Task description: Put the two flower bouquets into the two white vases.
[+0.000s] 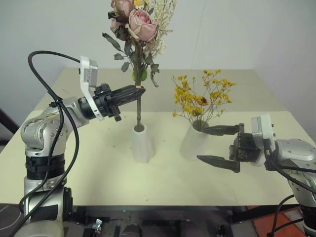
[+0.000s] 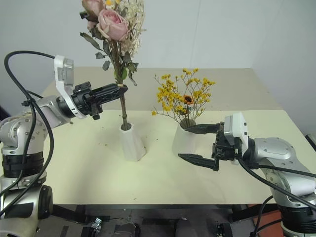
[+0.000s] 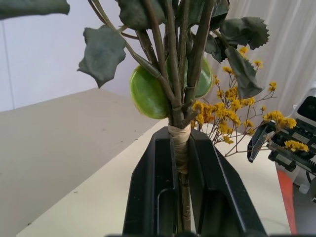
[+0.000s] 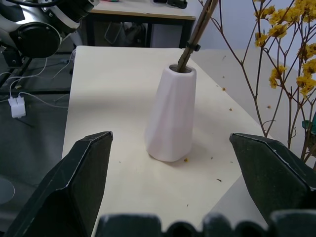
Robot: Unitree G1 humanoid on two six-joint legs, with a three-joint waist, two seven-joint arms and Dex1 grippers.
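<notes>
Clamped on the rose bouquet's (image 1: 139, 29) stems, our left gripper (image 1: 139, 91) keeps them in the cone vase (image 1: 142, 144). Our right gripper (image 1: 213, 144) gapes beside the wider vase (image 1: 192, 144) holding the yellow bouquet (image 1: 202, 96).

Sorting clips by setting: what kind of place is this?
Probably a robot lab or test room: a bare cream table against plain white walls, a cluttered desk and loose cables behind.
</notes>
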